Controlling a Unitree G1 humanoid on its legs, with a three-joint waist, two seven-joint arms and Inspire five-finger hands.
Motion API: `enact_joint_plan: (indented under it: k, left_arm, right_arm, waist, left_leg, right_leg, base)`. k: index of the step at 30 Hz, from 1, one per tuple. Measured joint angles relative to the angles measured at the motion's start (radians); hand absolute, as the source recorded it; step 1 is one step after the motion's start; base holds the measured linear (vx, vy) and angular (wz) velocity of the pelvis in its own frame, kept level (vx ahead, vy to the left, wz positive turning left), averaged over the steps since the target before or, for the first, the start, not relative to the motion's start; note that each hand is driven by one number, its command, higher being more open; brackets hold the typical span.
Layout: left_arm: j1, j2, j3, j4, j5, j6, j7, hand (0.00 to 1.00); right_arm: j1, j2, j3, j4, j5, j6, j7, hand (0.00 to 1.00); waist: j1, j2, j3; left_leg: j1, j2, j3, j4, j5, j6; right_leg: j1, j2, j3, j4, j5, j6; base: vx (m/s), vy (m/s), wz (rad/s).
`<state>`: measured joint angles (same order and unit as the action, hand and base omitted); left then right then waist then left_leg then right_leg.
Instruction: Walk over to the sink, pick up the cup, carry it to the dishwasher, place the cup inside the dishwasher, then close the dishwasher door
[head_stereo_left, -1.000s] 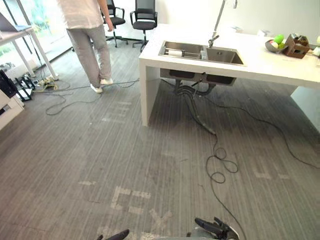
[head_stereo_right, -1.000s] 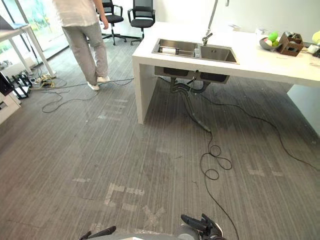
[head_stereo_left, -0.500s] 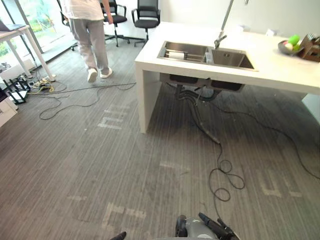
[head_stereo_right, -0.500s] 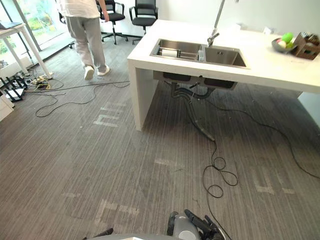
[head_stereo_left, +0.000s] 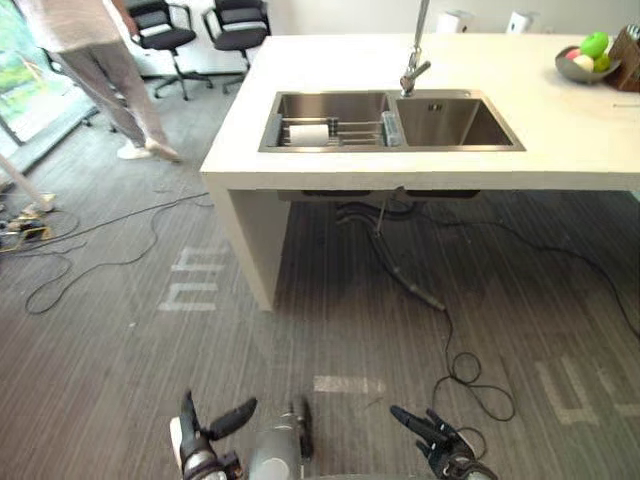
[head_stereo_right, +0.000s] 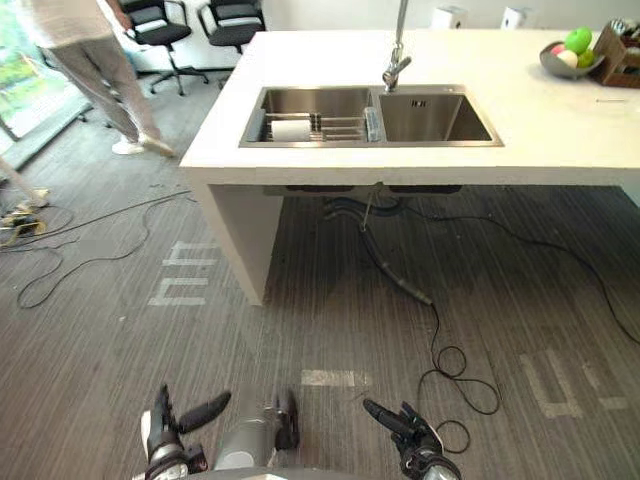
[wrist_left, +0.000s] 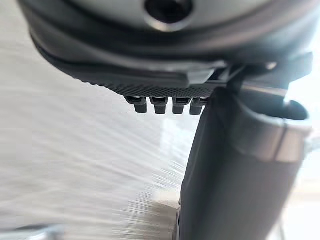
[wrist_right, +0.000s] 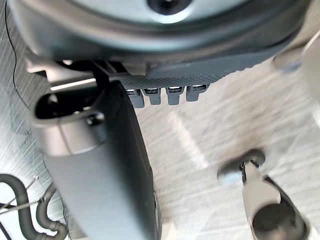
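Left eye view looks down over grey striped floor (head_stereo_left: 110, 390) toward a white counter (head_stereo_left: 570, 130) that spans the far side of the scene. A steel double sink (head_stereo_left: 455, 122) is set into the counter, with a tall faucet (head_stereo_left: 413, 62) rising behind the divider between its two basins. The cup (head_stereo_left: 309, 133) is white and lies on its side in the left basin, at the left end of a wire rack (head_stereo_left: 355, 130) that spans that basin.

Both hands hang low at the near edge of the scene, above the floor and well apart from the counter. The left hand (head_stereo_left: 200, 455) is at the near left, with its thumb and fingers spread loosely and nothing in it. Its own wrist view shows the fingers (wrist_left: 162, 104) in a relaxed row beside the thumb, with blurred floor past them. The right hand (head_stereo_left: 445, 455) is at the near right with straight, splayed fingers, also empty; its wrist view shows the fingers (wrist_right: 160, 95) uncurled above the floor. The cup lies far ahead of both hands, roughly in line with the left one and a little to its right.

A grey bowl (head_stereo_left: 583, 72) of fruit stands at the far right of the counter. Black cables (head_stereo_left: 470, 370) trail from under the sink across the floor. Pale tape marks (head_stereo_left: 195, 290) lie near the counter's left leg. At the far left a person (head_stereo_left: 100, 60) walks near two black office chairs (head_stereo_left: 235, 25).
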<state>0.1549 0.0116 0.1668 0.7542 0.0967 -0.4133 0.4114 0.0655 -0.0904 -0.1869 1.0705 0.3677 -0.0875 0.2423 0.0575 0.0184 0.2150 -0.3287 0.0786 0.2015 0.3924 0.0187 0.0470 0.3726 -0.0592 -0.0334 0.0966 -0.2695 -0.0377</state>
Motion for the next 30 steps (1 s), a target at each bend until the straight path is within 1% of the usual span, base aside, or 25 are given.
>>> enact_joint_plan:
  k: [1,2,3,5,6,7,8,9,10,11,12,13,14,15,16,17,18,19,20,21,22,24,26,28,30]
  left_arm:
    - [-0.018,0.0,-0.032,-0.038,0.037,-0.008,0.028,1.0]
    - [-0.011,-0.001,-0.091,-0.15,0.087,-0.009,0.063,1.0]
    - [-0.005,-0.001,-0.104,-0.18,0.094,-0.008,0.068,1.0]
    - [0.008,0.012,-0.155,-0.331,0.146,-0.008,0.091,1.0]
    - [0.007,0.02,-0.155,-0.391,0.165,-0.006,0.094,1.0]
    - [0.001,0.039,-0.155,-0.474,0.195,-0.006,0.112,1.0]
    - [-0.016,0.06,-0.158,-0.578,0.23,-0.003,0.131,1.0]
    - [-0.021,0.065,-0.157,-0.595,0.238,-0.003,0.137,1.0]
    - [-0.043,0.082,-0.159,-0.644,0.283,-0.004,0.173,1.0]
    - [-0.062,0.102,-0.167,-0.68,0.327,-0.005,0.212,1.0]
    - [-0.077,0.114,-0.174,-0.695,0.344,-0.006,0.226,1.0]
    - [-0.114,0.135,-0.181,-0.712,0.381,-0.012,0.247,1.0]
    - [-0.148,0.158,-0.192,-0.716,0.407,-0.012,0.26,1.0]
    - [-0.162,0.167,-0.195,-0.718,0.417,-0.012,0.264,1.0]
    - [-0.177,0.185,-0.196,-0.719,0.431,-0.013,0.265,1.0]
    - [-0.178,0.204,-0.197,-0.719,0.435,-0.014,0.265,1.0]
    - [-0.179,0.226,-0.197,-0.72,0.435,-0.015,0.264,1.0]
    - [-0.161,0.202,-0.195,-0.709,0.436,-0.013,0.264,1.0]
    - [-0.15,0.188,-0.2,-0.711,0.44,-0.014,0.262,1.0]
    - [-0.147,0.161,-0.211,-0.724,0.458,-0.021,0.267,1.0]
    - [-0.147,0.15,-0.222,-0.733,0.482,-0.026,0.265,1.0]
    - [-0.146,0.164,-0.249,-0.734,0.502,-0.024,0.242,1.0]
    - [-0.147,0.174,-0.279,-0.734,0.506,-0.011,0.187,1.0]
    - [-0.152,0.198,-0.334,-0.731,0.515,0.006,0.123,1.0]
    - [-0.167,0.232,-0.389,-0.7,0.533,0.031,0.058,1.0]
  right_arm:
    - [0.002,0.003,0.006,0.001,-0.001,-0.003,0.002,1.0]
    - [0.012,0.002,0.042,0.003,-0.001,-0.001,-0.006,1.0]
    - [0.013,0.002,0.047,0.002,-0.001,-0.001,-0.006,1.0]
    - [0.029,0.013,0.048,0.0,0.0,0.004,-0.018,1.0]
    - [0.029,0.014,0.046,-0.005,0.001,0.004,-0.024,1.0]
    - [0.03,0.019,0.038,-0.013,0.001,0.002,-0.027,1.0]
    - [0.031,0.019,0.038,-0.032,0.0,-0.013,-0.026,1.0]
    - [0.032,0.018,0.037,-0.039,0.0,-0.016,-0.026,1.0]
    - [0.039,0.008,0.038,-0.062,-0.001,-0.023,-0.023,1.0]
    - [0.047,0.004,0.041,-0.077,-0.001,-0.028,-0.022,1.0]
    - [0.048,0.005,0.042,-0.084,0.0,-0.032,-0.022,1.0]
    - [0.046,0.009,0.042,-0.098,0.0,-0.038,-0.022,1.0]
    - [0.041,0.012,0.042,-0.108,0.0,-0.038,-0.023,1.0]
    - [0.037,0.013,0.043,-0.11,0.0,-0.038,-0.023,1.0]
    - [0.03,0.016,0.056,-0.108,-0.001,-0.032,-0.024,1.0]
    - [0.035,0.02,0.073,-0.107,-0.001,-0.022,-0.025,1.0]
    - [0.048,0.029,0.081,-0.108,-0.001,-0.015,-0.026,1.0]
    - [0.045,0.012,0.08,-0.108,-0.002,-0.003,-0.03,1.0]
    - [0.053,0.001,0.08,-0.108,-0.002,0.008,-0.03,1.0]
    - [0.063,-0.013,0.079,-0.111,-0.007,0.023,-0.03,1.0]
    - [0.062,-0.023,0.081,-0.115,-0.018,0.055,-0.027,1.0]
    - [0.065,-0.026,0.082,-0.116,-0.019,0.089,-0.016,1.0]
    - [0.069,-0.037,0.081,-0.115,-0.019,0.113,0.003,1.0]
    - [0.078,-0.048,0.069,-0.113,-0.019,0.131,0.01,1.0]
    - [0.083,-0.059,0.057,-0.092,-0.018,0.141,0.014,1.0]
  waist:
    - [-0.003,-0.009,0.002]
    - [-0.008,-0.023,-0.004]
    - [-0.009,-0.024,-0.004]
    - [-0.008,-0.036,-0.01]
    - [-0.014,-0.042,-0.014]
    - [-0.025,-0.051,-0.019]
    - [-0.031,-0.053,-0.019]
    - [-0.031,-0.053,-0.019]
    - [-0.032,-0.051,-0.019]
    - [-0.038,-0.044,-0.032]
    - [-0.042,-0.045,-0.036]
    - [-0.047,-0.044,-0.037]
    - [-0.055,-0.039,-0.039]
    - [-0.06,-0.037,-0.038]
    - [-0.07,-0.039,-0.04]
    - [-0.078,-0.052,-0.049]
    - [-0.081,-0.081,-0.058]
    - [-0.083,-0.04,-0.056]
    - [-0.085,-0.018,-0.07]
    - [-0.076,0.004,-0.08]
    - [-0.071,0.011,-0.083]
    - [-0.076,0.012,-0.084]
    - [-0.077,0.012,-0.084]
    - [-0.086,0.014,-0.086]
    - [-0.089,0.021,-0.119]
  left_leg:
    - [-0.002,-0.019,-0.007,0.008,-0.016,0.012]
    - [0.004,-0.043,-0.006,0.026,-0.047,0.015]
    - [0.005,-0.045,-0.005,0.033,-0.059,0.017]
    - [0.061,-0.07,0.01,0.062,-0.124,0.032]
    - [0.102,-0.085,0.018,0.049,-0.141,0.038]
    - [0.166,-0.101,0.024,0.008,-0.155,0.042]
    - [0.265,-0.107,0.025,-0.052,-0.172,0.04]
    - [0.284,-0.108,0.026,-0.065,-0.173,0.038]
    - [0.383,-0.109,0.036,-0.126,-0.174,0.028]
    - [0.455,-0.099,0.042,-0.184,-0.172,0.019]
    - [0.481,-0.092,0.042,-0.204,-0.171,0.014]
    - [0.52,-0.076,0.04,-0.233,-0.17,0.002]
    - [0.54,-0.052,0.034,-0.25,-0.173,-0.011]
    - [0.545,-0.038,0.03,-0.252,-0.179,-0.023]
    - [0.553,-0.013,0.02,-0.251,-0.193,-0.046]
    - [0.558,-0.009,0.006,-0.251,-0.205,-0.066]
    - [0.57,-0.019,-0.012,-0.247,-0.229,-0.095]
    - [0.582,0.026,-0.015,-0.225,-0.252,-0.116]
    - [0.568,0.046,-0.021,-0.208,-0.262,-0.126]
    - [0.565,0.081,-0.014,-0.198,-0.275,-0.138]
    - [0.565,0.103,-0.012,-0.204,-0.271,-0.143]
    - [0.565,0.124,-0.004,-0.203,-0.254,-0.146]
    - [0.553,0.127,0.002,-0.171,-0.23,-0.143]
    - [0.524,0.128,0.005,-0.121,-0.203,-0.149]
    - [0.511,0.126,0.021,-0.161,-0.162,-0.157]
  right_leg:
    - [-0.02,-0.012,0.022,0.044,0.007,0.004]
    - [-0.055,-0.034,0.054,0.136,0.01,0.01]
    - [-0.059,-0.037,0.058,0.156,0.012,0.014]
    - [-0.082,-0.066,0.055,0.322,0.04,0.06]
    - [-0.117,-0.084,0.052,0.434,0.077,0.116]
    - [-0.187,-0.109,0.048,0.605,0.189,0.23]
    - [-0.278,-0.155,0.0,0.834,0.281,0.251]
    - [-0.295,-0.171,-0.021,0.88,0.272,0.234]
    - [-0.357,-0.233,-0.114,1.011,0.205,0.125]
    - [-0.412,-0.253,-0.175,1.028,0.148,0.061]
    - [-0.439,-0.252,-0.197,1.006,0.12,0.056]
    - [-0.492,-0.237,-0.228,0.915,0.073,0.058]
    - [-0.535,-0.208,-0.252,0.765,0.048,0.057]
    - [-0.549,-0.187,-0.253,0.671,0.049,0.057]
    - [-0.553,-0.14,-0.236,0.455,0.078,0.064]
    - [-0.546,-0.11,-0.194,0.29,0.16,0.065]
    - [-0.545,-0.099,-0.116,0.208,0.324,0.078]
    - [-0.527,-0.068,-0.102,0.236,0.288,0.1]
    - [-0.52,-0.047,-0.098,0.221,0.28,0.101]
    - [-0.51,-0.016,-0.109,0.2,0.253,0.087]
    - [-0.51,0.006,-0.122,0.2,0.24,0.074]
    - [-0.493,0.02,-0.139,0.188,0.227,0.062]
    - [-0.465,0.016,-0.15,0.159,0.225,0.06]
    - [-0.421,0.002,-0.184,0.111,0.231,0.061]
    - [-0.393,0.001,-0.217,0.036,0.259,0.06]
  base:
    - [0.57,0.313,0.45]
    - [0.55,0.278,0.3]
    - [0.44,0.189,0.11]
    - [0.39,0.102,-0.06]
    - [0.48,0.126,-0.1]
    - [0.55,0.154,-0.18]
    - [0.45,0.124,-0.15]
    - [0.47,0.102,-0.26]
    - [0.36,0.029,-0.24]
    - [0.35,-0.007,-0.23]
    - [0.35,-0.083,-0.08]
    - [0.29,-0.114,0.04]
    - [0.37,-0.178,0.08]
    - [0.36,-0.214,0.14]
    - [0.42,-0.279,0.2]
    - [0.36,-0.26,0.29]
    - [0.38,-0.292,0.26]
    - [0.3,-0.242,0.28]
    - [0.36,-0.26,0.19]
    - [0.31,-0.223,0.18]
    - [0.3,-0.209,0.1]
    - [0.19,-0.177,0.15]
    - [0.13,-0.131,0.24]
    - [0.09,-0.097,0.54]
    - [0.07,-0.055,0.47]
